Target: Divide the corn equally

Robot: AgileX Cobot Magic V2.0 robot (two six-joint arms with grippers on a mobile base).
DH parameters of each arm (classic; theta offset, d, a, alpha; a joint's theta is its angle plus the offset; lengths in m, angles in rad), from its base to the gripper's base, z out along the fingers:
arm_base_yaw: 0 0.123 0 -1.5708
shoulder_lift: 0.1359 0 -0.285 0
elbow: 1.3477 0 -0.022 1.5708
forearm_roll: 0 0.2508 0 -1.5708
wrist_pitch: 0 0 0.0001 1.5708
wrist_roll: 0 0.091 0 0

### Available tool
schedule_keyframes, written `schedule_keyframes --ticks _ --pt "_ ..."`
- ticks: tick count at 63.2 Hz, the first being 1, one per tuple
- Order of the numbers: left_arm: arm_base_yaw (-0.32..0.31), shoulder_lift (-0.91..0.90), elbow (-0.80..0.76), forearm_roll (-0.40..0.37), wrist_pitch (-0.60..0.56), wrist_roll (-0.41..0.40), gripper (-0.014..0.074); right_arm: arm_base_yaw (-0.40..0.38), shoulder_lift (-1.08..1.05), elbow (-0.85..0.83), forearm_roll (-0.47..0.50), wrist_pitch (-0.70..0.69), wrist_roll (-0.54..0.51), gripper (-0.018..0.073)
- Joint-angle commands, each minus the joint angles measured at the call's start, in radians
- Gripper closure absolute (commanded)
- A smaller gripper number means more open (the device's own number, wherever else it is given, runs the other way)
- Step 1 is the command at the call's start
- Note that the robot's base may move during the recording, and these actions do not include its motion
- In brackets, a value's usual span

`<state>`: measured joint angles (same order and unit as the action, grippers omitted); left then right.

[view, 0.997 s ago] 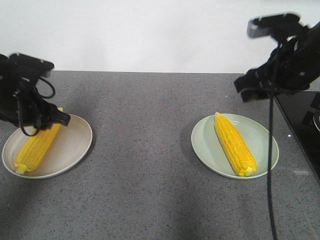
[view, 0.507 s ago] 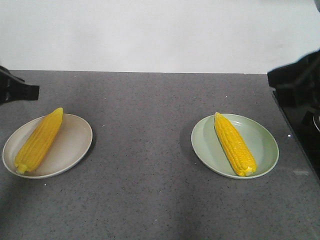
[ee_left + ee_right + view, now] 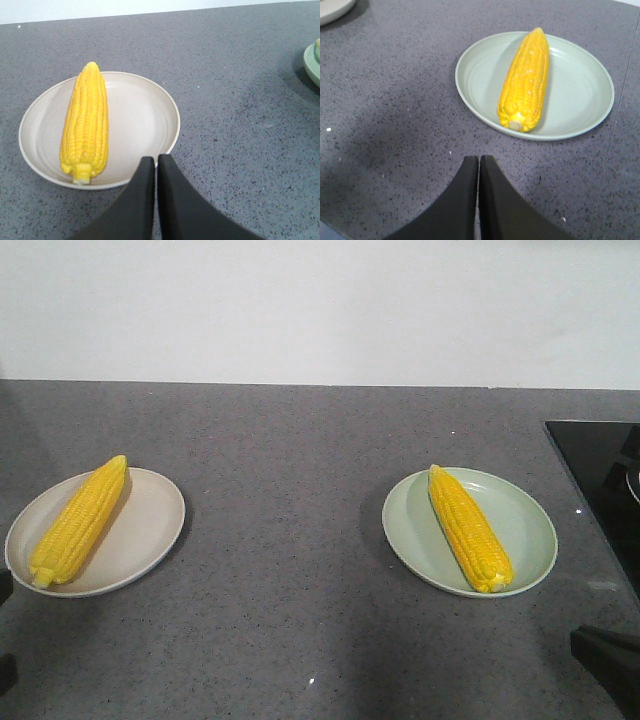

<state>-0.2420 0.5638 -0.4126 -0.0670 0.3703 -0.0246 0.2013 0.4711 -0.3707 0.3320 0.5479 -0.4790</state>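
Note:
One yellow corn cob lies on the beige plate at the left. A second corn cob lies on the pale green plate at the right. My left gripper is shut and holds nothing, its tips over the beige plate's near rim, right of the cob's stem end. My right gripper is shut and holds nothing, above the bare counter short of the green plate. In the front view only dark bits of the arms show at the bottom corners.
The grey speckled counter runs back to a white wall. A black glass hob lies at the right edge. The green plate's rim shows at the left wrist view's right edge, the beige plate's rim at the right wrist view's top left.
Both arms have drawn back from above the plates toward the near edge and have nearly left the front view. Both cobs and plates have stayed put.

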Motion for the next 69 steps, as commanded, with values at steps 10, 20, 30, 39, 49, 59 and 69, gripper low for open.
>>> schedule_keyframes --ticks 10,20,30,39,49,59,69 --pt "-0.001 -0.043 -0.011 -0.013 -0.087 0.001 0.0603 -0.001 -0.026 0.008 0.015 -0.078 -0.010 0.0564" --pt "-0.001 -0.043 -0.011 -0.013 -0.087 0.001 0.0602 -0.001 -0.026 0.008 0.016 -0.078 -0.010 0.0564" --pt "-0.001 -0.043 -0.011 -0.013 -0.087 0.001 0.0602 -0.001 -0.026 0.008 0.016 -0.077 -0.010 0.0564" --pt "-0.001 -0.043 -0.011 -0.013 -0.087 0.001 0.0602 -0.001 -0.026 0.008 0.016 -0.077 -0.010 0.0564" --pt "-0.001 -0.043 -0.011 -0.013 -0.087 0.001 0.0602 -0.001 -0.026 0.008 0.016 -0.076 -0.010 0.0564" --pt "-0.001 -0.059 -0.005 0.005 -0.078 0.001 0.0602 -0.001 -0.026 0.008 0.016 -0.072 -0.010 0.0564" --pt "0.015 -0.145 0.106 0.067 -0.181 -0.015 0.0602 -0.001 -0.026 0.008 0.016 -0.067 -0.010 0.0564"
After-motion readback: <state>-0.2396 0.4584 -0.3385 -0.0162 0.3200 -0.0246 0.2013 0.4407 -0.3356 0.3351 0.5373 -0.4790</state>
